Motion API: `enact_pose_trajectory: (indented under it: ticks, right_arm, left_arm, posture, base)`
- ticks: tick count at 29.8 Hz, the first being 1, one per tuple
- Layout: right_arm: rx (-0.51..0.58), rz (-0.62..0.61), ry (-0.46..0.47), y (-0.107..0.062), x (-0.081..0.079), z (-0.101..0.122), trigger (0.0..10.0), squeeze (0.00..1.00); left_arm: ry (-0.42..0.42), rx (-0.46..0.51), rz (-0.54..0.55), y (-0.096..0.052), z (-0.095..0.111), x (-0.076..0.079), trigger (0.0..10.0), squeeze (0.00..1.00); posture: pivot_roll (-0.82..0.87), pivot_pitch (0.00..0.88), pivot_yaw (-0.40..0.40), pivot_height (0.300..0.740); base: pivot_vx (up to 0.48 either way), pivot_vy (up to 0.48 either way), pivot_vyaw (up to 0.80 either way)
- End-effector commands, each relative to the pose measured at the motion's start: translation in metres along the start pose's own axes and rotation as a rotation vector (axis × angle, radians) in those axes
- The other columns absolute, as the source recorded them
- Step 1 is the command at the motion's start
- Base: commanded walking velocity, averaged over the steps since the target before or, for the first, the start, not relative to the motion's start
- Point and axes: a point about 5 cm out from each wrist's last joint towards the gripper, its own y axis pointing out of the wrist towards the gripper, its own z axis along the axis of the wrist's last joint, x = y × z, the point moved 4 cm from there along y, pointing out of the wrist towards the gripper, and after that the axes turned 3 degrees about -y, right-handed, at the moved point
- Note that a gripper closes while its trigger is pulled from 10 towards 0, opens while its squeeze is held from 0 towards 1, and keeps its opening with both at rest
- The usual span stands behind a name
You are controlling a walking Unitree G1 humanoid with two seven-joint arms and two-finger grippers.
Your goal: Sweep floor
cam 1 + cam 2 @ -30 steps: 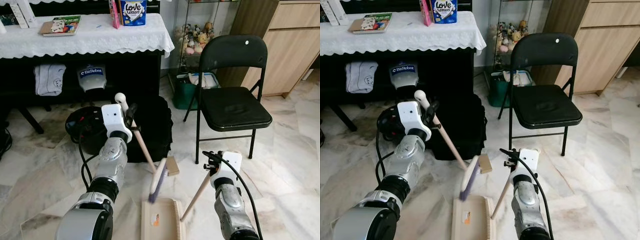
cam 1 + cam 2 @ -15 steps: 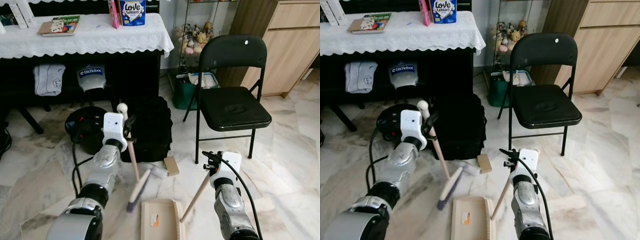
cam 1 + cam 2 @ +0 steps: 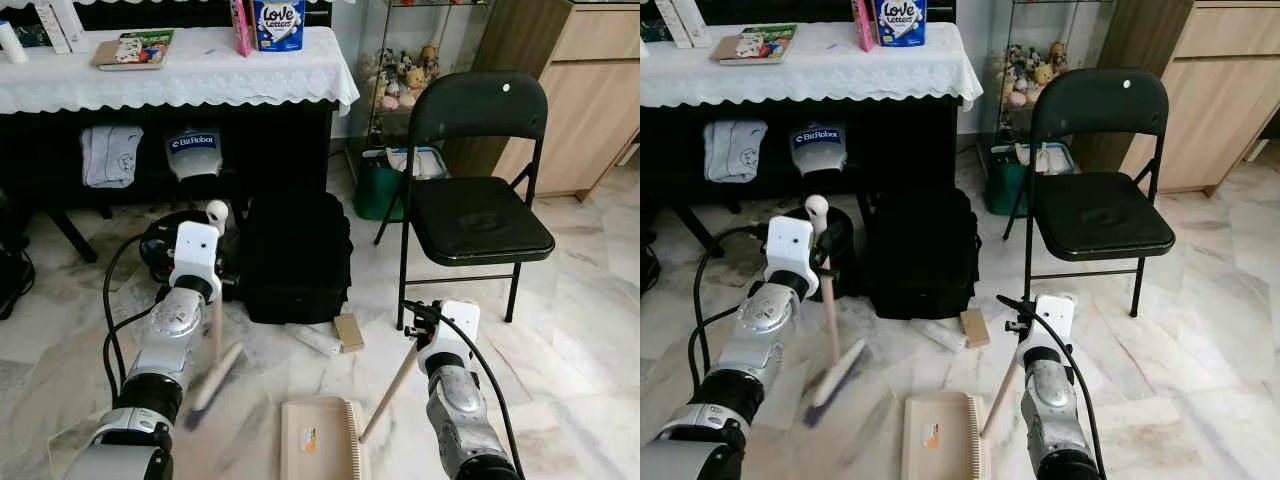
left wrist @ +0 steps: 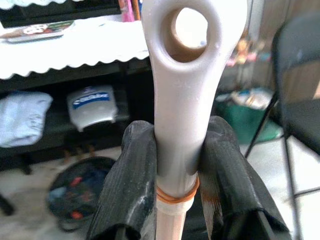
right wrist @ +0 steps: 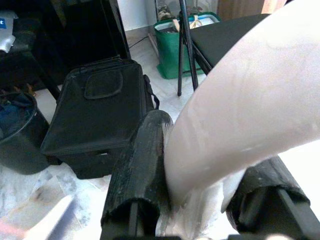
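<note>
Two tools occupy me: my left gripper point(image 4: 175, 170) clamps the broom point(image 3: 213, 345) handle's top, bristles on the floor point(image 3: 580, 340); my right gripper point(image 5: 200, 195) grips the dustpan point(image 3: 318, 438) handle.

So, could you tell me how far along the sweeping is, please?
Both tools are gripped: the left hand holds the brush, the right hand the dustpan. The brush is mid-stroke left of the pan. Still left: the white tube and small box on the floor; the pan looks empty.

Broom point(image 3: 213, 340) near upright, blurred bristles on floor; beige dustpan point(image 3: 318, 438) flat, handle angled up.
</note>
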Motion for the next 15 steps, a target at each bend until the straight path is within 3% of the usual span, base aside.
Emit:
enact_pose_trajectory:
  ticks: [1, 7, 15]
  right_arm:
    - [0.022, 0.001, 0.004, 0.002, 0.0, 0.006, 10.0, 0.0]
    - [0.026, -0.003, 0.006, 0.002, 0.001, 0.006, 10.0, 0.0]
    - [0.03, -0.004, 0.007, 0.003, 0.002, 0.007, 10.0, 0.0]
  left_arm:
    - [-0.078, 0.052, -0.006, 0.006, 0.016, 0.004, 10.0, 0.0]
    - [-0.176, 0.068, 0.009, 0.008, 0.019, 0.006, 10.0, 0.0]
    - [-0.205, 0.067, -0.03, 0.002, 0.016, 0.019, 10.0, 0.0]
  posture:
    - [-0.06, 0.035, -0.001, 0.74]
    - [-0.07, 0.035, 0.0, 0.74]
    - [-0.07, 0.035, 0.0, 0.74]
  base:
    - [0.0, 0.0, 0.0]
    - [0.0, 0.0, 0.0]
    - [0.0, 0.0, 0.0]
